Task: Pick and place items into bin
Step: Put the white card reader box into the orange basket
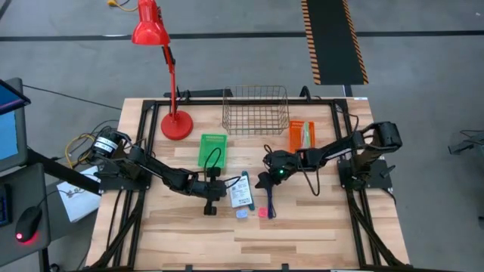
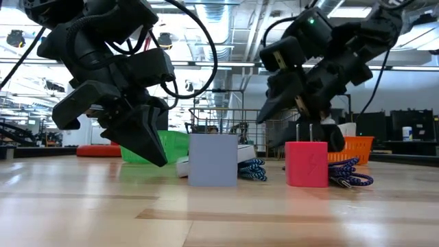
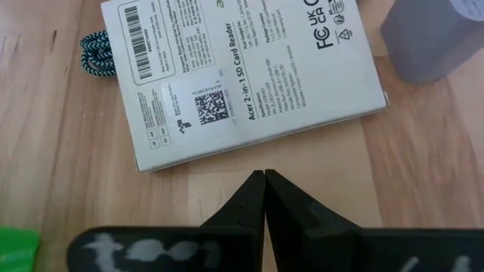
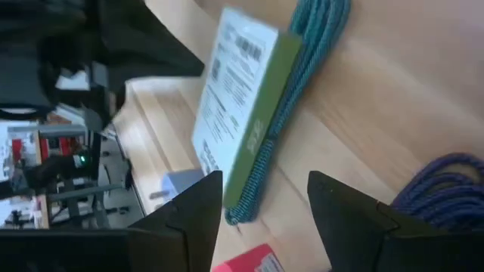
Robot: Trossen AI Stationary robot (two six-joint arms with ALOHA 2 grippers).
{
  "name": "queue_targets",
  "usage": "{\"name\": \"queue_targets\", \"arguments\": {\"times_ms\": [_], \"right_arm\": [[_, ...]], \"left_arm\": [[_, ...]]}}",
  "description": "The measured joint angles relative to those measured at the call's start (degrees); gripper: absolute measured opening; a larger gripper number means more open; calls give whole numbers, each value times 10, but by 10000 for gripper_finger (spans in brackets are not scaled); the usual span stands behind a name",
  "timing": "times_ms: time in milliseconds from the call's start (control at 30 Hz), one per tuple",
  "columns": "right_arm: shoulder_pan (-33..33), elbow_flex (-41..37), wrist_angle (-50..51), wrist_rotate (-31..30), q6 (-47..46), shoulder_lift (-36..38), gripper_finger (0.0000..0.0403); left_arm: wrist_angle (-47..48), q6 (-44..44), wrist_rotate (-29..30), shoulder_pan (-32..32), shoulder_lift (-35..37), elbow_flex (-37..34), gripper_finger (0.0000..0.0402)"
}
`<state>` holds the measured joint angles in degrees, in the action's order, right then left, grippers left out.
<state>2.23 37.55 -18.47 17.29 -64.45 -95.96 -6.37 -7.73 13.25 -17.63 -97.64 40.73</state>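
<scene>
A white printed card pack (image 1: 240,190) (image 3: 249,75) lies flat on the table, with a teal braided cord (image 4: 310,53) (image 3: 94,53) along its right side. A light-blue cube (image 1: 242,214) (image 2: 213,159) and a pink-red cube (image 1: 262,212) (image 2: 306,163) stand near it, beside a dark-blue cord (image 1: 271,204) (image 4: 446,181). My left gripper (image 1: 215,198) (image 3: 264,181) is shut, low over the wood just left of the pack. My right gripper (image 1: 265,181) (image 4: 265,204) is open and hovers right of the pack, above the cords.
A wire basket (image 1: 255,109) stands at the table's far edge, with a green tray (image 1: 212,149) and a red lamp base (image 1: 176,125) to its left. An orange basket with a pack (image 1: 301,136) in it stands to its right. Bare wood stretches toward the near edge.
</scene>
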Motion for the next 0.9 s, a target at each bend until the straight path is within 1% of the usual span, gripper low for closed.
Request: {"name": "queue_targets", "arguments": {"times_ms": [200, 400, 900], "right_arm": [[0, 24, -20, 20, -1, -28, 185], [-5, 30, -14, 22, 4, -28, 181], [-5, 30, -3, 22, 15, -28, 180]], "left_arm": [[-5, 1, -10, 0, -6, 0, 0], [-35, 1, -27, 4, -32, 1, 0], [-44, 5, -29, 7, -35, 1, 0]]}}
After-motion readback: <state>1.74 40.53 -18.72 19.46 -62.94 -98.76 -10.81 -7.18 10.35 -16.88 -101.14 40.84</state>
